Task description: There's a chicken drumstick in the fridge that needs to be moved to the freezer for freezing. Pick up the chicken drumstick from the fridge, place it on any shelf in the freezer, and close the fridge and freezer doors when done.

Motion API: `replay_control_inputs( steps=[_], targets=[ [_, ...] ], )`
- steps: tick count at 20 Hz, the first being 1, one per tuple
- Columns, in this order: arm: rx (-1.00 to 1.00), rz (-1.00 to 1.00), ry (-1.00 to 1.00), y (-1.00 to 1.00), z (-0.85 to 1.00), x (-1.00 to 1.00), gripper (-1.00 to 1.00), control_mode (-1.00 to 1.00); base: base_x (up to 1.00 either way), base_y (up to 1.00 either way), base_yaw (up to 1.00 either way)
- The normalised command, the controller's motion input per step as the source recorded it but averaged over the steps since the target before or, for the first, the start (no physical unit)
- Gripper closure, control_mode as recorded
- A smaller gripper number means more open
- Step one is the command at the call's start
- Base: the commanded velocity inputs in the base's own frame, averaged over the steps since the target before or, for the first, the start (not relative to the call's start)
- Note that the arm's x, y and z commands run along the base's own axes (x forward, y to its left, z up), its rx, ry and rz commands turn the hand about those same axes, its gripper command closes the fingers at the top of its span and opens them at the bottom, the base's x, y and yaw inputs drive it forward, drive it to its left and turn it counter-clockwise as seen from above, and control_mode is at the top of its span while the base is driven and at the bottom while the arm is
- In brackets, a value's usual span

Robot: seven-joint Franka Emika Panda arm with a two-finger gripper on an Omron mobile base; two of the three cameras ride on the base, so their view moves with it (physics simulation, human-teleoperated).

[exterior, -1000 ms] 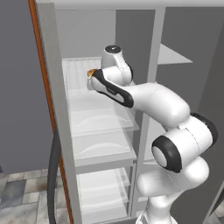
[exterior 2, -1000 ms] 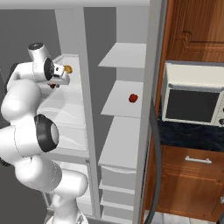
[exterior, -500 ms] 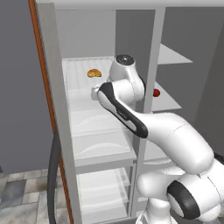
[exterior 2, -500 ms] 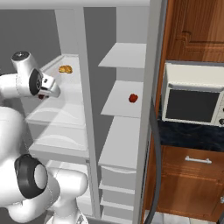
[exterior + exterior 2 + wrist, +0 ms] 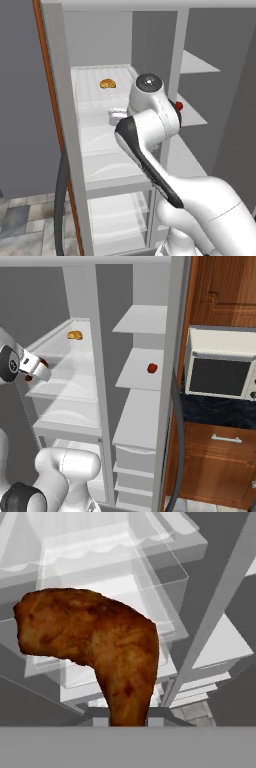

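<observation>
A: Since the earlier frame the arm has drawn back out of the fridge; one second ago the hand was at the upper glass shelf near the golden bun, and now it hangs in front of the shelves, lower and closer to the base.

B: And the gripper, does it hold something?

A: Yes. Its tips are clamped on the chicken drumstick. In the hand view the narrow end sits between the tips at 6 o'clock, and the thick end spreads up toward 10 o'clock.

B: So the drumstick is out of the fridge now?

A: I judge so; it hangs in the air in front of the glass shelves. In the right base view a bit of reddish meat shows beside the hand, at 9 o'clock of the picture.

B: How to do this step well?

A: Carry it across the divider to the freezer, at 3 o'clock from the hand in that view. Keep the grip firm, pass in front of the post, and choose a bare part of the grey shelf, away from the small red fruit. Let go only when the meat rests on the shelf.
</observation>
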Motion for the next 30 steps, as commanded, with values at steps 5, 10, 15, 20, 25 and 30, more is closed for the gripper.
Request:
replay_control_inputs(
  steps=[5, 10, 15, 20, 25, 30],
  targets=[
    [-0.05, -0.14, 0.0, -0.24, 0.6, -0.94, 1.0, -1.0, 0.0, 0.0, 0.0],
    [-0.02, -0.11, 0.04, -0.42, 0.6, -0.59, 1.0, -1.0, 0.0, 0.0, 0.0],
    [-0.03, -0.03, 0.0, -0.56, 0.42, -0.18, 1.0, -1.0, 0.0, 0.0, 0.0],
    [0.0, 0.0, -0.07, -0.56, 0.19, -0.06, 1.0, -1.0, 0.0, 0.0, 0.0],
    [0.0, -0.05, -0.19, -0.4, 0.06, -0.19, 1.0, -1.0, 0.0, 0.0, 0.0],
    [0.0, -0.1, -0.19, -0.43, 0.0, 0.03, 1.0, -1.0, 0.0, 0.0, 0.0]
  ],
)
